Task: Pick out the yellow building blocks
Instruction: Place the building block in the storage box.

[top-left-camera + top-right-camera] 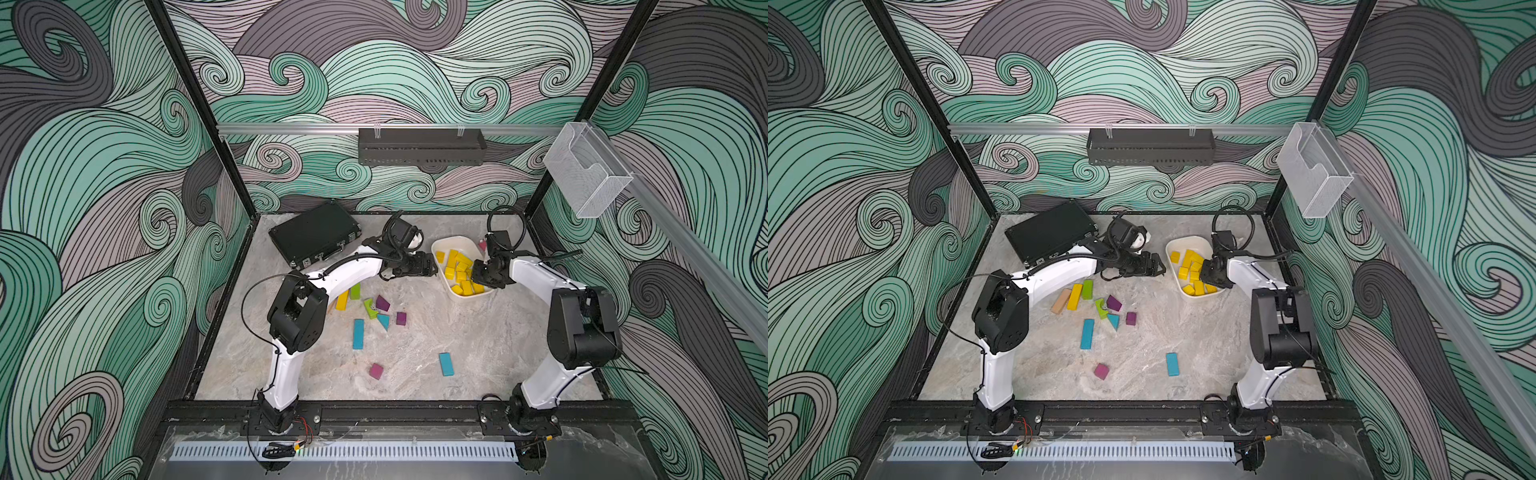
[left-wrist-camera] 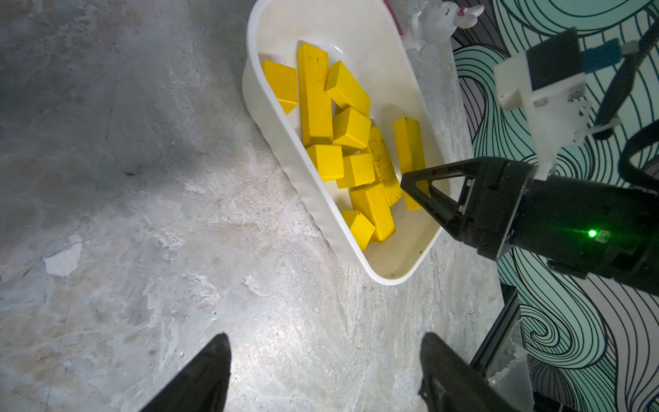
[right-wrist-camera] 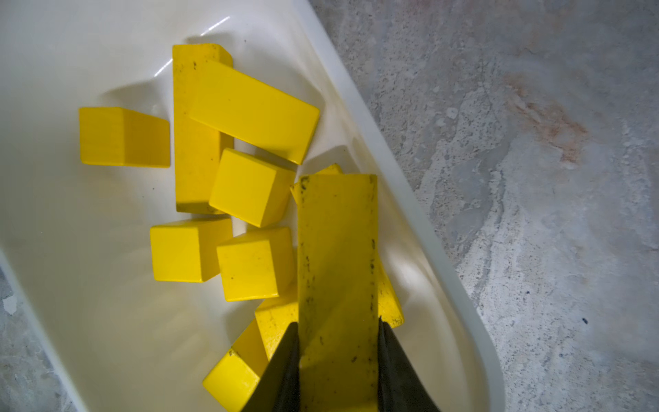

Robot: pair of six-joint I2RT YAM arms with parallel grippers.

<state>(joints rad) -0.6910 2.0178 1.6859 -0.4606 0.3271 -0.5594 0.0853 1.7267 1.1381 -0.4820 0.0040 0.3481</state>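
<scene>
While the right gripper hangs over the white tub, its two black jaws are squeezed onto the sides of a long yellow bar. That tight pinch is what keeps the bar up, and it hangs over the tub probably because that is where the bar is meant to go.

The bar lies crosswise in the jaws, so its long way runs across the way the gripper points. In the left wrist view the bar tips down toward the floor of the tub. Its free end hangs above the other blocks in the tub, and I cannot tell if it touches them.

The pile of yellow building blocks lies inside the tub. Some are little cubes and some are bars, and they point every which way, a few leaning on each other.

One more yellow bar lies flat on the table, well away from the tub, near the left arm's elbow. It sits just beside a tan bar and a green block, and all three point about the same way.

The left gripper waits just beside the tub, over bare table. Its jaws stand apart and hold nothing.

I think the job is nearly done.
</scene>
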